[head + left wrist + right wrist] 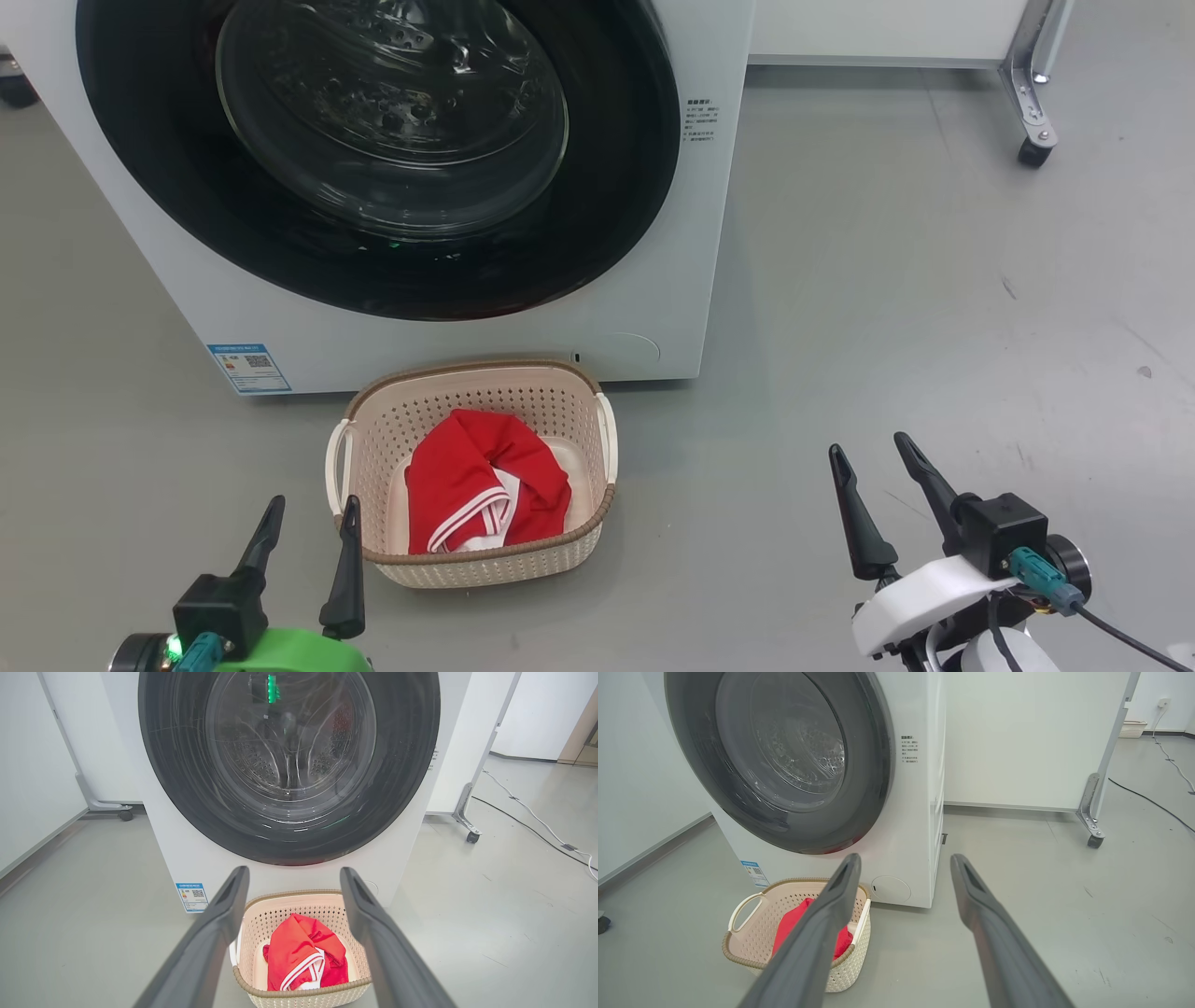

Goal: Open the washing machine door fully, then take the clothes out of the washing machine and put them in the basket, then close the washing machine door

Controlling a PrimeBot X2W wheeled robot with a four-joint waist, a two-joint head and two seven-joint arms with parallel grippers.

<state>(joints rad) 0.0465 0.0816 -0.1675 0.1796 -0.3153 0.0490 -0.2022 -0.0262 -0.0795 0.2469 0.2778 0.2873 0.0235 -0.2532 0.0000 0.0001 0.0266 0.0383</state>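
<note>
A white washer (709, 187) is seen at 11 o'clock of the head view, standing on a grey floor (887, 280). Its round black door (373, 140) lies flush against the front and is judged shut. The drum looks empty through the glass.

The basket (485, 569) is set on the floor at the door's 6 o'clock, just in front of the washer. The clothes (467, 476), red with white-striped trim, are heaped inside it, below the rim.

The clothes are judged light, soft and limp. They would be best pinched at the raised fold at the heap's 12 o'clock. The door is judged stiff and glossy, so likely slippery. Its outer edge would be the place to pull, though no handle is made out.

The left gripper (314, 509) is held low at 7 o'clock, near the basket's 8 o'clock corner, its fingers pointing almost to 12. The right gripper (868, 446) is held low at 4 o'clock, well apart from the basket, its fingers tilted toward 11. Both sets of jaws are spread wide with nothing held between them.
</note>
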